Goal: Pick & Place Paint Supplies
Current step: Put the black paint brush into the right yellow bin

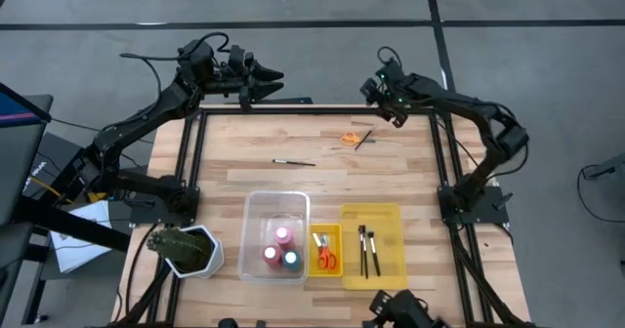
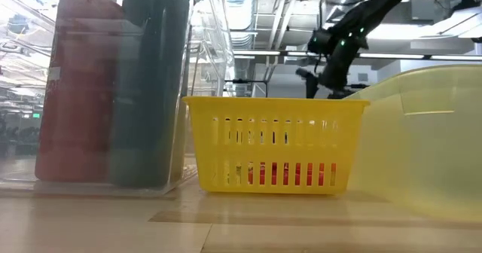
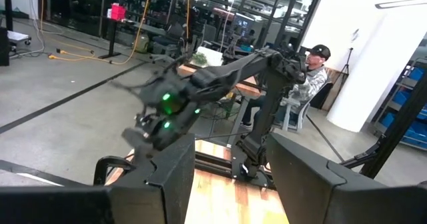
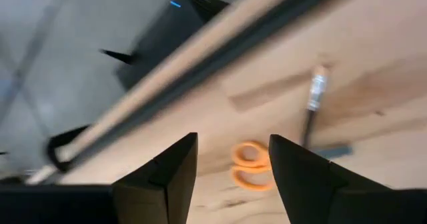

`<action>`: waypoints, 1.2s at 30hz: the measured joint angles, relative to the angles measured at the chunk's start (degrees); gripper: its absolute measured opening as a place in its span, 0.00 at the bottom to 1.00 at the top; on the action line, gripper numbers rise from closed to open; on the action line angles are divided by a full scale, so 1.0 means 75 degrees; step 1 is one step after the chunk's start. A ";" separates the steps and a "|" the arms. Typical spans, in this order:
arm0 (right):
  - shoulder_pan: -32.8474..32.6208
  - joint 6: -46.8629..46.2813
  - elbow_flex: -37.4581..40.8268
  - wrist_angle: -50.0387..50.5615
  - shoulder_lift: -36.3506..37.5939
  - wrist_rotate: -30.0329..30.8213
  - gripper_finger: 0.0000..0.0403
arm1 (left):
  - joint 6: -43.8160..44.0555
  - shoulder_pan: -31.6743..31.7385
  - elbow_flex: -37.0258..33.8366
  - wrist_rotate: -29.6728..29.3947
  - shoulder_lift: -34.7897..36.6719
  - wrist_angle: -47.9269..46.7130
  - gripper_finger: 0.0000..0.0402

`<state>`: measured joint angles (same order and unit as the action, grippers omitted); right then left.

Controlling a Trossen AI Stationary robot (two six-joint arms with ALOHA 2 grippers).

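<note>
Small orange-handled scissors (image 1: 349,138) lie flat on the table near its far edge, with a thin dark brush (image 1: 363,139) beside them. My right gripper (image 1: 372,92) hovers open above them; in the right wrist view the scissors' handles (image 4: 251,164) show between its fingertips (image 4: 233,147), and the brush (image 4: 312,101) shows off to one side. A second brush (image 1: 293,161) lies alone nearer the table's middle. My left gripper (image 1: 270,77) waits open over the far left edge, pointing toward the right arm (image 3: 220,77).
Near the front edge stand a clear bin (image 1: 256,211) with pink, red and blue paint bottles, a small yellow basket (image 1: 325,232) holding orange scissors, and a yellow bin (image 1: 391,221) with two brushes. A potted plant (image 1: 182,249) stands front left. A person (image 3: 310,71) sits beyond the table.
</note>
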<state>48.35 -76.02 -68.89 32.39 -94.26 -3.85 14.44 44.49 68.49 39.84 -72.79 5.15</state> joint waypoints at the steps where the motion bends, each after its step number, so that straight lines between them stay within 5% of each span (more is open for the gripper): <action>1: 0.0042 -0.0001 -0.0043 0.0165 -0.0149 -0.0131 0.45 | 0.0000 0.0000 0.0000 0.0002 0.0000 0.0000 0.45; 21: 0.0318 -0.0061 -0.0095 0.1256 -0.1693 -0.0544 0.42 | 0.0000 -0.0041 0.0000 0.0002 0.0000 -0.0003 0.45; 36: 0.0573 -0.0104 -0.0092 0.1057 -0.1853 -0.0537 0.42 | 0.0166 -0.0041 0.0000 0.0002 0.0000 -0.0003 0.45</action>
<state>52.65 -76.80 -69.58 40.32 -108.16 -7.88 15.68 44.18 68.49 39.86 -72.79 5.13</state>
